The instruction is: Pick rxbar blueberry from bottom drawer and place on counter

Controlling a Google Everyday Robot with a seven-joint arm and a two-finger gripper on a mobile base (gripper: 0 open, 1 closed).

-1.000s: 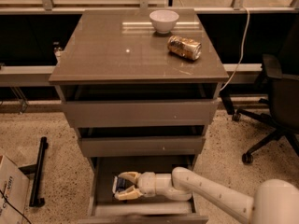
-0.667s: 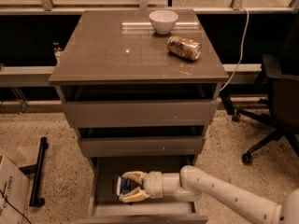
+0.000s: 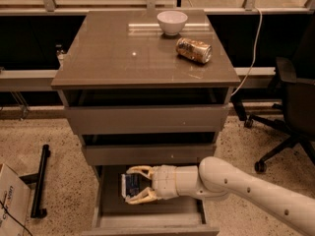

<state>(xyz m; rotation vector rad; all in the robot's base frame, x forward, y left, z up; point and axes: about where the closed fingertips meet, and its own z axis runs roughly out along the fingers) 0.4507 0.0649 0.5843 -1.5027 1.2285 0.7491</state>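
Observation:
The bottom drawer (image 3: 147,221) is pulled open at the foot of the cabinet. My gripper (image 3: 133,185) reaches into it from the right, its pale fingers (image 3: 140,170) closed around the rxbar blueberry (image 3: 131,184), a small dark blue bar with pale print, held well above the drawer floor. The glossy grey-brown counter (image 3: 123,53) tops the cabinet above.
A white bowl (image 3: 172,22) and a gold can on its side (image 3: 194,50) sit at the counter's back right. Two shorter drawers (image 3: 147,119) overhang the open one. An office chair (image 3: 290,112) stands at the right, a cardboard box (image 3: 10,200) and black bar (image 3: 40,181) at the left.
The gripper has stayed closed on the bar and risen well above the drawer floor. The arm has moved mostly upward.

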